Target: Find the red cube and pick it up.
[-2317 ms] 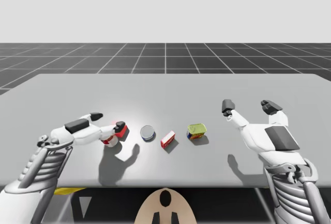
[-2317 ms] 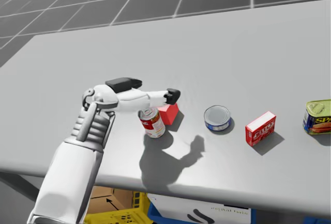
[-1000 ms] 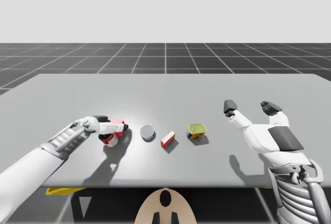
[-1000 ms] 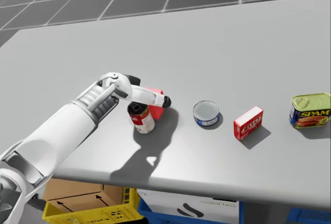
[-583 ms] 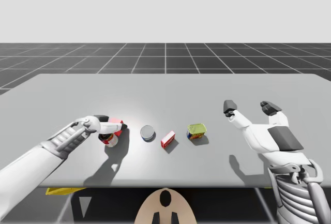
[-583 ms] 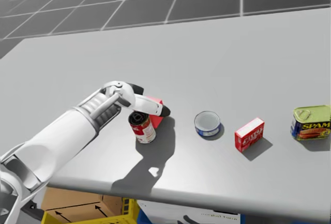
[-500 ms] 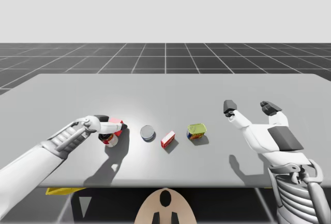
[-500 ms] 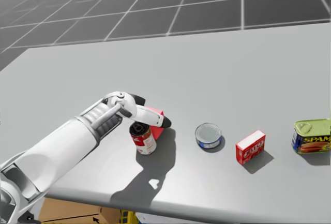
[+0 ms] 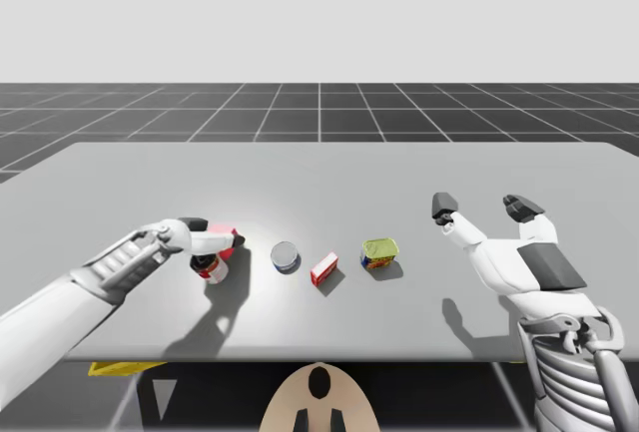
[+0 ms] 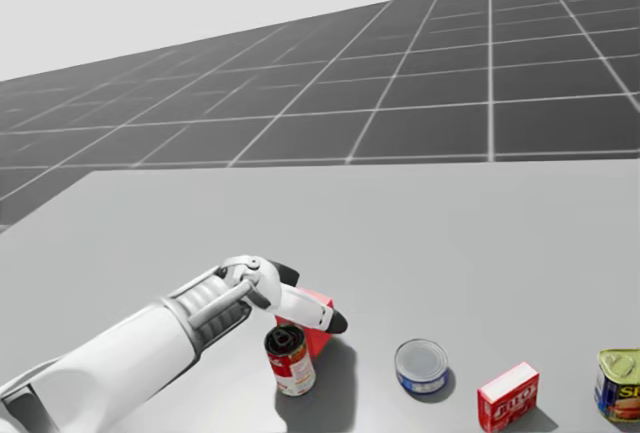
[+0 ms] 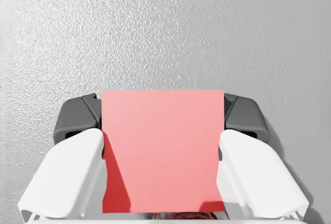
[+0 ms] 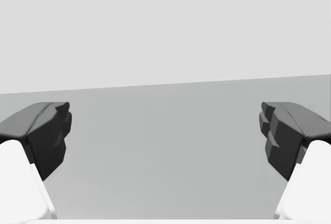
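The head has been turned upward since half a second ago, so that more of the dark gridded floor (image 10: 400,103) beyond the table's far edge is taken in by the head view. In the high view the left gripper (image 9: 218,240) and the red cube (image 11: 163,151) are seen a touch higher above the red-and-white can (image 10: 290,361) than they were then. The cube is clamped between the left gripper's two fingers, which are pressed against its opposite sides and kept apart by the cube's full width, as is shown in the left wrist view. The cube is found toward the left side of the table (image 9: 399,168), nearer the near edge than the far one, just beside the upright can on its far-edge side. Whether the cube has been raised clear of the tabletop cannot be told. A row is formed along the near edge by the can, a low round blue-sided tin (image 10: 421,366), a small red box (image 10: 508,396) and a green-topped rectangular tin (image 9: 379,252), each set apart from the next. The right gripper (image 9: 479,206) is held over the right side of the table, well apart from the row, with its fingers spread wide and nothing between them.
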### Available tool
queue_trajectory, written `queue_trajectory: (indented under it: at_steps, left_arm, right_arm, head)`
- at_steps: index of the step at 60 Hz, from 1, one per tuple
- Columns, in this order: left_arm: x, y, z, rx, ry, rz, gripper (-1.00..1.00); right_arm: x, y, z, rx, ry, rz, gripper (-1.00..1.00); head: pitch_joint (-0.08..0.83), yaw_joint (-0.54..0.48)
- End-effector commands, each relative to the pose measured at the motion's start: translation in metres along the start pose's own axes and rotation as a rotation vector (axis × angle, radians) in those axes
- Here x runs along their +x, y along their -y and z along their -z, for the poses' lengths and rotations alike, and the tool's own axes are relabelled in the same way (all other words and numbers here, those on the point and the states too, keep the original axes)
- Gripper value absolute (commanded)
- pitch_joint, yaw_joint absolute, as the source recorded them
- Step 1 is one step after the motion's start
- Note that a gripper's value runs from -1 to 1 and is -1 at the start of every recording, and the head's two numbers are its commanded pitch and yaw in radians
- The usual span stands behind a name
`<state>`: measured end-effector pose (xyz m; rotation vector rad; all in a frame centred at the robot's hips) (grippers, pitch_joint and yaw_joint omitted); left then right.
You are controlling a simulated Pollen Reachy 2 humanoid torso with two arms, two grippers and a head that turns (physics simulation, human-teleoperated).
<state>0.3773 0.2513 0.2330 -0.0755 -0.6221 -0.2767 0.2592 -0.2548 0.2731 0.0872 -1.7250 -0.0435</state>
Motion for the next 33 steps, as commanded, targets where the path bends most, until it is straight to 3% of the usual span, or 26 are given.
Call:
queue_trajectory:
  at_steps: [1, 17, 33]
  left_arm:
    - [0.029, -0.001, -0.032, 0.122, -0.108, 0.115, 1.0]
    - [0.07, 0.004, -0.086, 0.153, 0.038, 0.147, 1.0]
    - [0.106, 0.028, -0.146, 0.166, 0.225, 0.197, 1.0]
  right_arm:
    - [0.0, 0.0, 0.0, 0.001, 0.0, 0.002, -1.0]
    - [0.001, 0.001, 0.001, 0.006, -0.003, 0.015, -1.0]
    - [0.0, 0.009, 0.0, 0.048, -0.002, 0.029, -1.0]
  head:
    - [0.354, 0.36]
    - [0.348, 0.37]
    - [0.333, 0.36]
